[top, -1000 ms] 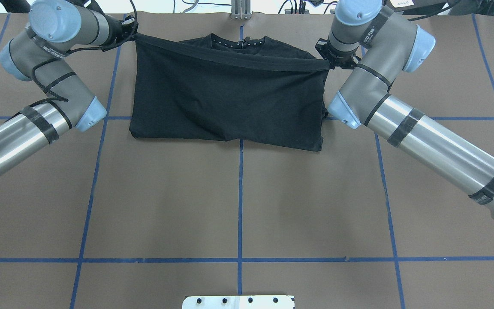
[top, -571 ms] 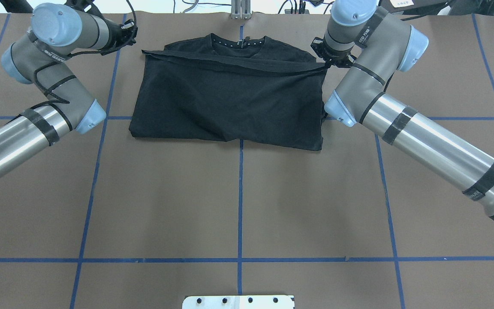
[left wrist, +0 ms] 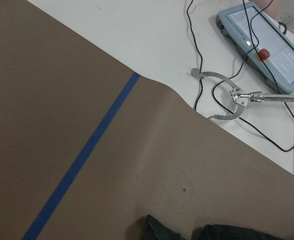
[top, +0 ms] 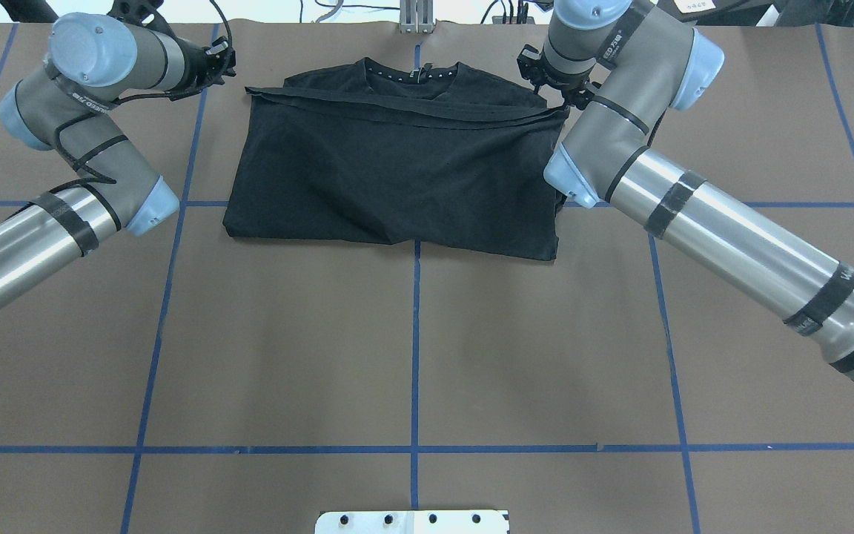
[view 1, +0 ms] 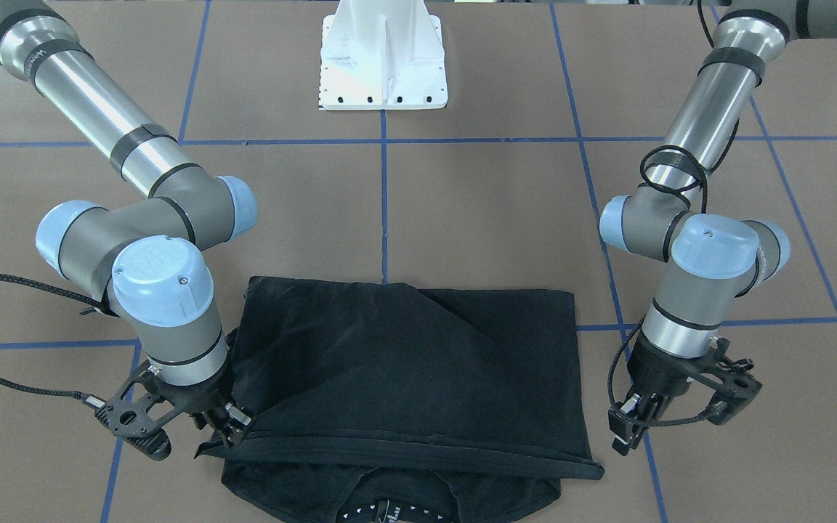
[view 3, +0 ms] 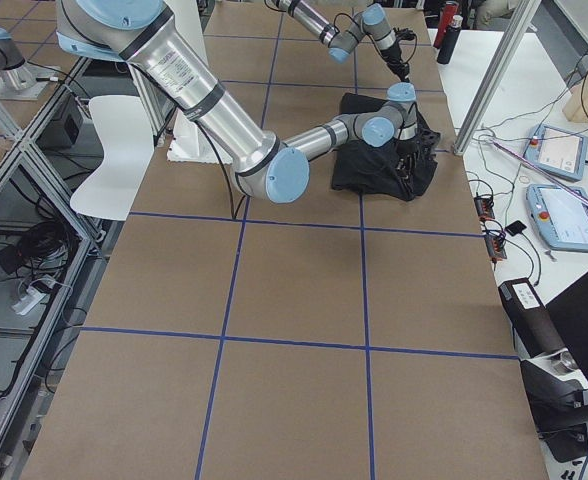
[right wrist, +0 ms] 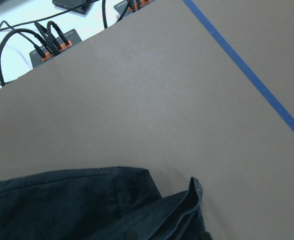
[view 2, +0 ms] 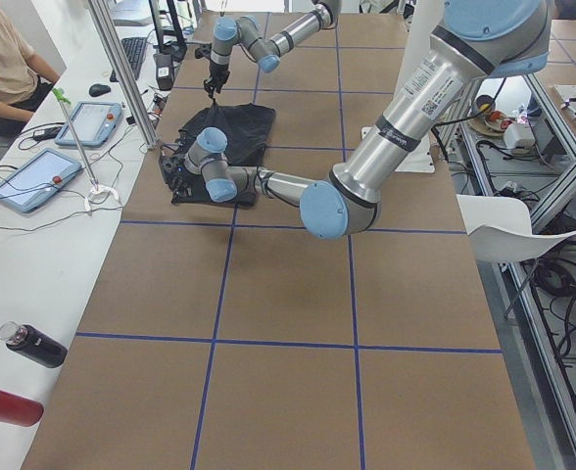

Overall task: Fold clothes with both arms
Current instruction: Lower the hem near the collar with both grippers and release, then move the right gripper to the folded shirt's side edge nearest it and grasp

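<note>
The black T-shirt (top: 397, 170) lies folded at the table's far side, plain back up. Its hem is laid across just below the collar (top: 412, 74). In the front-facing view the T-shirt (view 1: 404, 370) has its hem corner rising into my right gripper (view 1: 233, 427), which is open around it. The right wrist view shows that corner of the T-shirt (right wrist: 87, 205) bunched at the bottom edge. My left gripper (view 1: 628, 430) hangs open, apart from the hem's other corner, which lies flat. In the overhead view the left gripper (top: 221, 63) sits left of the shirt.
Brown paper with blue tape lines (top: 415, 334) covers the table. The white mounting pedestal (view 1: 382, 65) stands at the robot's side. Beyond the far edge lie cables and a control pendant (left wrist: 267, 40). A seated person (view 2: 4, 59) and bottles (view 2: 33, 345) are at the side bench.
The left gripper opened and let go of the hem's corner. The stretched hem dropped flat onto the shirt. The right arm shifted inward and farther back.
</note>
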`<action>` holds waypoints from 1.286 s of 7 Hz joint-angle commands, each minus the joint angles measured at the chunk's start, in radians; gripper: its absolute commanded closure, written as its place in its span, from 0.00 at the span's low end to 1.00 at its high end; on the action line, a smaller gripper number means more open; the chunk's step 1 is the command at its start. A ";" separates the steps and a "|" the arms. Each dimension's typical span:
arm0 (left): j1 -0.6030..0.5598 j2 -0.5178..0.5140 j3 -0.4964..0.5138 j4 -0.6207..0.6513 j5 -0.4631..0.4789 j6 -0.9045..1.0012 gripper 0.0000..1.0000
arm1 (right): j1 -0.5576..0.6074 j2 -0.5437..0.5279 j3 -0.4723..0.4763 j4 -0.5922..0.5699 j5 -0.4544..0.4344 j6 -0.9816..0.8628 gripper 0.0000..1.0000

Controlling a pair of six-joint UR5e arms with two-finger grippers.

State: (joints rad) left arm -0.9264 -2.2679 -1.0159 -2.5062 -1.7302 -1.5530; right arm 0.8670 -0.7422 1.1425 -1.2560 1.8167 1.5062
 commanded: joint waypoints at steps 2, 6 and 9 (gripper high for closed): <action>0.000 0.016 -0.006 -0.005 0.000 0.001 0.57 | -0.097 -0.314 0.430 0.001 0.001 0.101 0.33; 0.001 0.034 -0.029 -0.003 0.000 0.007 0.56 | -0.258 -0.414 0.522 0.003 -0.140 0.215 0.30; 0.001 0.036 -0.029 -0.003 0.000 0.007 0.56 | -0.290 -0.419 0.519 0.003 -0.160 0.216 0.40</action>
State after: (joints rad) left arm -0.9250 -2.2334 -1.0444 -2.5096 -1.7303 -1.5463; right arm 0.5887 -1.1599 1.6641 -1.2533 1.6608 1.7214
